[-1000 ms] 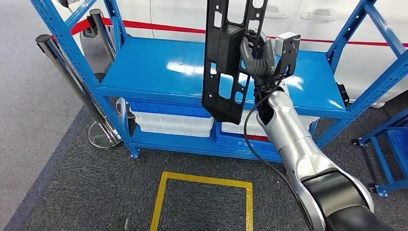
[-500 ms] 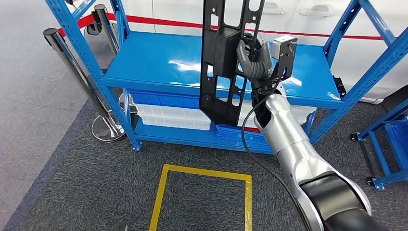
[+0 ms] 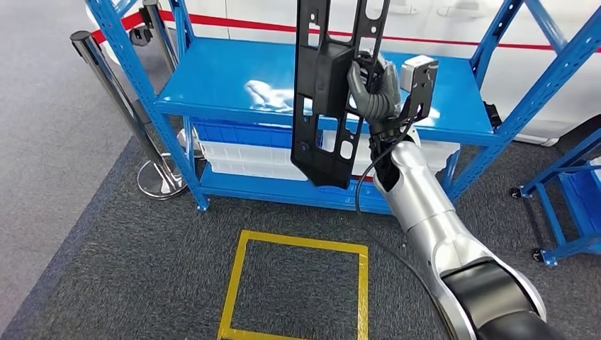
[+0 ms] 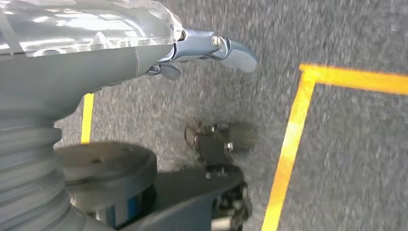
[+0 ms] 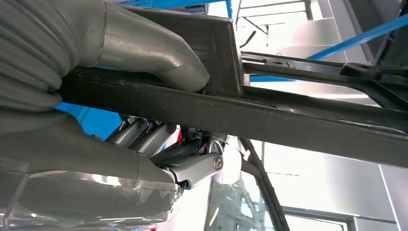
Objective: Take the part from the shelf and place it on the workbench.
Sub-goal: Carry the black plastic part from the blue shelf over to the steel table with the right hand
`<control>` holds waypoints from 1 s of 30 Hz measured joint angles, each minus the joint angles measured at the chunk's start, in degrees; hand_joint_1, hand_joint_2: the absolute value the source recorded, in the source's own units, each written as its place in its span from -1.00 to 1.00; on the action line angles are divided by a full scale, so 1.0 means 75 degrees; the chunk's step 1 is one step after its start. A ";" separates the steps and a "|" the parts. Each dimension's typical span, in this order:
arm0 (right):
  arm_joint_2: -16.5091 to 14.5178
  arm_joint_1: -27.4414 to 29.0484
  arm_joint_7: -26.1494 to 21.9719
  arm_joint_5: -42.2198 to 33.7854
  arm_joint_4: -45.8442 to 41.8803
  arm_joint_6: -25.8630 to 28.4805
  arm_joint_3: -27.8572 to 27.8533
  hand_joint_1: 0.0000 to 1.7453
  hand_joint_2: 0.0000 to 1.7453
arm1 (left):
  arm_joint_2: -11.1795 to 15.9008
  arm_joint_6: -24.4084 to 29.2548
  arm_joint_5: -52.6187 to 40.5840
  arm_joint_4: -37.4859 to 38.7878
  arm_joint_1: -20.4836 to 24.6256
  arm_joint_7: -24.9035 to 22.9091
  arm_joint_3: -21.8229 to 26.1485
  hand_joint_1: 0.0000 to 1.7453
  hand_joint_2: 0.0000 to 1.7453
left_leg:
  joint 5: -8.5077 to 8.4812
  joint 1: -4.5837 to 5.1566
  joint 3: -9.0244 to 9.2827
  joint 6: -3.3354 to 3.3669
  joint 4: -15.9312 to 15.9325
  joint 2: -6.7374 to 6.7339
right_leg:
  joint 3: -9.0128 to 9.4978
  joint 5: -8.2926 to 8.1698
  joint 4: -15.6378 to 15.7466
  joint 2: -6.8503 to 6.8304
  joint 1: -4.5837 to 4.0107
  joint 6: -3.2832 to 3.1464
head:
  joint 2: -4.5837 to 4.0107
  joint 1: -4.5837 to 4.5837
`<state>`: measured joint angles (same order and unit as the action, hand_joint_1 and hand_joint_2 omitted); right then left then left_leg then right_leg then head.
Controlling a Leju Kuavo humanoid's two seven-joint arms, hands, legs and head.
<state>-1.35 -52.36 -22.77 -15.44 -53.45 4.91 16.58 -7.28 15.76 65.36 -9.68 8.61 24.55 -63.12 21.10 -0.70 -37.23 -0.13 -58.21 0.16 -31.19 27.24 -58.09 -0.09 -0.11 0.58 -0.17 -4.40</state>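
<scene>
Right robot hand: clenched on the part, thumb on one face and fingers wrapped round the other, as the right wrist view shows.
Left robot hand: hangs low over the carpet; whether it is released or curled I cannot tell.
Part: a long black slotted panel, held upright, its lower end well below the right robot hand and its top out of view; it is clear of the shelf, which lies behind it.
Step in hand: carrying the part away; the worktop is nowhere in these views, so a turn is likely needed.
Doing it well: keep the grasp firm and the panel upright; a long part will swing in a turn.
Edges: blue uprights stand beyond the right robot hand on both sides; a metal post stands farther off, past the part.
Open room: carpet with a yellow floor square below the right robot hand.
</scene>
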 joint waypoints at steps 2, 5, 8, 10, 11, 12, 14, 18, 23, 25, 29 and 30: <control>-0.0004 -0.0004 -0.0021 -0.0008 -0.0001 -0.0011 0.0001 1.00 1.00 | -0.0002 0.0011 0.0007 0.0000 -0.0022 0.0005 0.0002 -1.00 1.00 | 0.0096 -0.0008 -0.0064 -0.0081 -0.0083 0.0003 | -0.0055 -0.0115 0.0064 -0.0030 0.0030 -0.0124 | -0.0001 0.0001; -0.0027 0.0017 -0.0069 -0.0023 -0.0001 -0.0026 0.0001 1.00 1.00 | 0.0004 0.0028 0.0013 0.0000 -0.0046 0.0008 0.0007 -1.00 1.00 | 0.0980 -0.0017 -0.0455 -0.0165 -0.1183 0.0002 | -0.0242 -0.0317 0.0109 -0.0052 0.0057 -0.0275 | -0.0001 0.0001; -0.0033 0.0112 -0.0101 -0.0042 -0.0001 -0.0047 0.0001 1.00 1.00 | 0.0011 0.0054 0.0027 0.0000 -0.0063 0.0012 0.0009 -1.00 1.00 | 0.1437 -0.0021 -0.0659 -0.0213 -0.2266 0.0002 | -0.0474 -0.0472 0.0073 -0.0053 0.0034 -0.0281 | -0.0001 0.0001; -0.0033 0.0206 -0.0145 -0.0061 -0.0002 -0.0085 0.0001 1.00 1.00 | 0.0013 0.0079 0.0056 0.0000 -0.0088 0.0033 0.0012 -1.00 1.00 | 0.1107 -0.0020 -0.0117 -0.0193 -0.1625 0.0001 | -0.0605 -0.0541 0.0014 -0.0053 0.0033 -0.0249 | -0.0001 0.0001; -0.0033 0.0246 -0.0170 -0.0066 -0.0005 -0.0103 0.0001 1.00 1.00 | 0.0017 0.0093 0.0069 0.0000 -0.0095 0.0048 0.0015 -1.00 1.00 | 0.0985 -0.0017 0.0267 -0.0163 -0.1035 0.0003 | -0.0665 -0.0564 -0.0025 -0.0054 0.0034 -0.0227 | -0.0001 0.0001; -0.0031 0.0273 -0.0192 -0.0069 -0.0009 -0.0117 0.0001 1.00 1.00 | 0.0020 0.0103 0.0078 0.0000 -0.0100 0.0063 0.0016 -1.00 1.00 | 0.0890 0.0000 0.0579 -0.0127 -0.0535 0.0005 | -0.0719 -0.0590 -0.0060 -0.0055 0.0029 -0.0196 | -0.0001 0.0001; -0.0032 0.0309 -0.0219 -0.0069 -0.0017 -0.0133 0.0001 1.00 1.00 | 0.0026 0.0116 0.0085 0.0000 -0.0113 0.0084 0.0017 -1.00 1.00 | 0.0870 0.0041 0.0815 -0.0059 -0.0076 0.0012 | -0.0788 -0.0665 -0.0088 -0.0058 0.0027 -0.0109 | 0.0000 0.0000; -0.0036 0.0408 -0.0227 -0.0069 -0.0064 -0.0149 0.0003 1.00 1.00 | 0.0019 0.0128 0.0104 0.0000 -0.0166 0.0121 0.0026 -1.00 1.00 | 0.0630 0.0009 0.0722 0.0143 0.0063 -0.0018 | -0.0914 -0.0543 -0.0240 -0.0027 0.0036 0.0082 | -0.0001 0.0003; -0.0052 0.0619 -0.0226 -0.0067 -0.0178 -0.0163 0.0011 1.00 1.00 | 0.0020 0.0114 0.0123 0.0000 -0.0205 0.0133 0.0071 -1.00 1.00 | 0.0326 -0.0006 0.0348 0.0218 0.0075 -0.0041 | -0.1526 0.0648 -0.2258 -0.0004 0.0110 0.0245 | -0.0001 0.0005; -0.0067 0.0678 -0.0220 -0.0063 -0.0206 -0.0166 0.0019 1.00 1.00 | 0.0021 0.0110 0.0141 0.0000 -0.0220 0.0137 0.0103 -1.00 1.00 | 0.0242 -0.0009 0.0213 0.0190 0.0037 -0.0034 | -0.1082 0.0374 -0.1809 -0.0006 0.0146 0.0252 | -0.0001 0.0006; -0.0100 0.0490 -0.0164 -0.0069 -0.0205 -0.0185 0.0020 1.00 1.00 | 0.0021 0.0110 0.0179 0.0000 -0.0198 0.0143 0.0153 -1.00 1.00 | 0.0101 0.0009 0.0024 0.0038 -0.0039 -0.0025 | -0.0053 0.0069 -0.0120 0.0012 0.0106 0.0124 | -0.0001 0.0003; -0.0108 0.0420 -0.0137 -0.0076 -0.0188 -0.0188 0.0019 1.00 1.00 | 0.0021 0.0111 0.0182 0.0000 -0.0185 0.0131 0.0155 -1.00 1.00 | 0.0052 0.0012 0.0002 -0.0011 -0.0027 -0.0026 | -0.0071 0.0041 -0.0101 0.0019 0.0078 0.0077 | -0.0001 0.0002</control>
<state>-2.16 -49.20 -23.80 -16.00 -54.86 3.50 16.72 -7.12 16.59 66.72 -9.68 7.22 25.53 -61.96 21.49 -0.61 -37.21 -0.21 -58.41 -0.04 -31.73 27.55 -58.85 0.06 0.47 1.16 -0.17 -4.38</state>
